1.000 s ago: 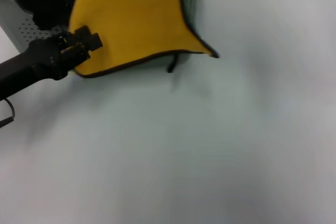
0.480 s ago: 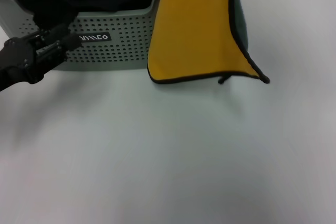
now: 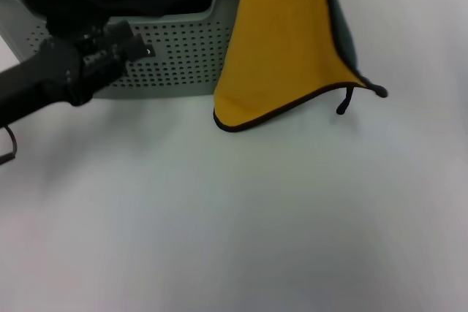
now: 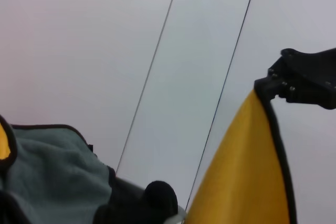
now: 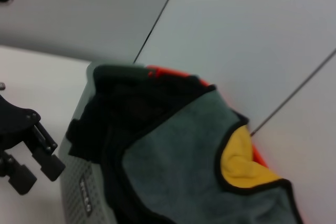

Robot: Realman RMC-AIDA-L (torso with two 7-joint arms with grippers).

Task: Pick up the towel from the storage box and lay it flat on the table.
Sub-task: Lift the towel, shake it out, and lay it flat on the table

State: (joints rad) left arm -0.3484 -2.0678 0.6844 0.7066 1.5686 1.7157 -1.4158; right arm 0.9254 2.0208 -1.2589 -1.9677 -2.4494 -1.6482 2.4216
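Since half a second ago your towel [image 3: 281, 42] swung toward 3 o'clock; right gripper [image 4: 294, 85] clamps its corner; left gripper's [image 3: 121, 45] claw unreadable, before storage box [image 3: 183, 56].

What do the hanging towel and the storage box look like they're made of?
The towel looks like soft plush cloth, probably microfibre: matte yellow face, grey-green back, black hemmed edge, draping in folds from the right end effector. The storage box looks like rigid moulded plastic: pale grey-green, smooth, with even rows of round holes.
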